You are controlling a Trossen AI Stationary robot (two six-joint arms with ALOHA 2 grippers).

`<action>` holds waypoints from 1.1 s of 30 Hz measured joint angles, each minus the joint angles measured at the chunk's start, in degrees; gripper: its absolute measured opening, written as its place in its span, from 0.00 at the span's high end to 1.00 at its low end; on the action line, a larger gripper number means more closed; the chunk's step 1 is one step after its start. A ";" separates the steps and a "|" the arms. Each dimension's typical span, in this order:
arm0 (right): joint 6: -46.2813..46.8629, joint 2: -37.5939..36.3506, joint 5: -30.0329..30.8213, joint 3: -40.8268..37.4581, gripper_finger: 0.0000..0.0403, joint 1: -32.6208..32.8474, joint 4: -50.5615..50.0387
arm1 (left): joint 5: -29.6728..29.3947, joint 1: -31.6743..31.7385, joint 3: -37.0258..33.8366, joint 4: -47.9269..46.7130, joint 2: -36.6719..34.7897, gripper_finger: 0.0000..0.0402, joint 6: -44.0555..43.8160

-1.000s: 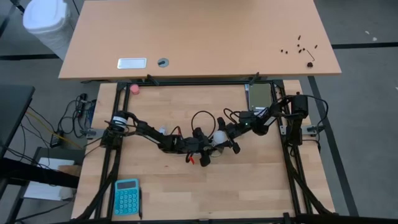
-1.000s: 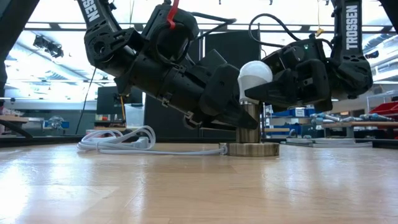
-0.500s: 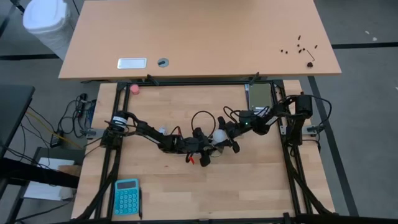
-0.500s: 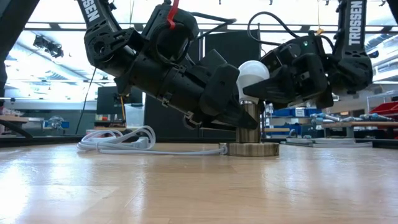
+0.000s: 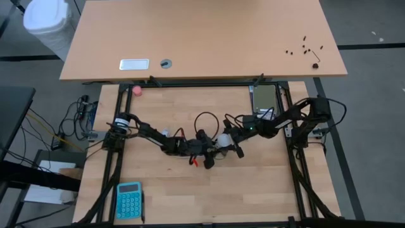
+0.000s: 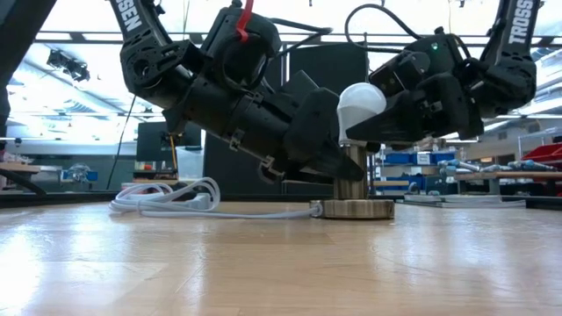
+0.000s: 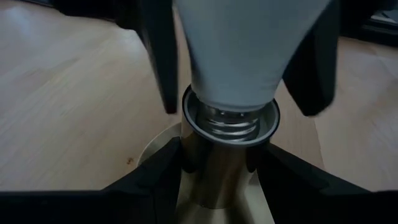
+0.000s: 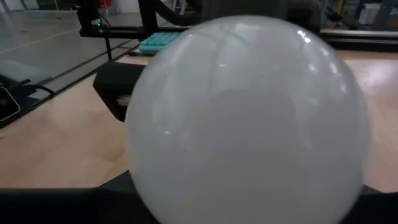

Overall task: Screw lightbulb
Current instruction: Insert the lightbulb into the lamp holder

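Two claws: both are busy at the socket, which stands near the middle of the surface (image 5: pixel 253 190).
Left claw (image 6: pixel 338 167): it squeezes the metal socket (image 7: pixel 227 155) low down, one dark finger on each side of the tube, so the socket cannot spin.
Right claw (image 6: pixel 373 114): it is closed on the round white top of the lightbulb (image 6: pixel 360 101), just above the socket.
Lightbulb place: it stands upright on top of the socket, with its grey screw end (image 7: pixel 231 118) sitting in the socket's mouth. Some thread rings show above the rim, so I think it is not all the way in.
Step in hand: turning the lightbulb down into the socket.
How to do it well: keep the lightbulb straight up over the socket, not leaning. Turn it slowly and push down only a little. Hold the socket tight the whole time.
What could go wrong: a leaning lightbulb may jam in the threads. A hard squeeze may crack the glass. A loose hold may let the socket twist and pull its white cord (image 6: pixel 176 200), which lies beside the socket.
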 joint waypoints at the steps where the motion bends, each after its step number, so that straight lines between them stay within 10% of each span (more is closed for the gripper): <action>1: 0.11 0.00 0.26 0.00 0.43 0.01 -0.12 | 0.01 0.12 0.00 0.02 0.00 0.51 -0.37; 12: 0.45 0.00 10.62 0.02 0.47 2.58 -0.92 | -3.38 0.83 0.00 -0.13 0.03 0.51 -1.63; 18: 0.27 0.00 10.86 0.02 0.63 2.56 -0.01 | -3.58 0.83 0.00 -0.11 0.04 0.51 -1.38; 33: 1.57 0.00 10.47 0.09 0.60 2.54 -0.64 | -3.98 0.81 0.00 -0.15 0.04 0.51 -1.14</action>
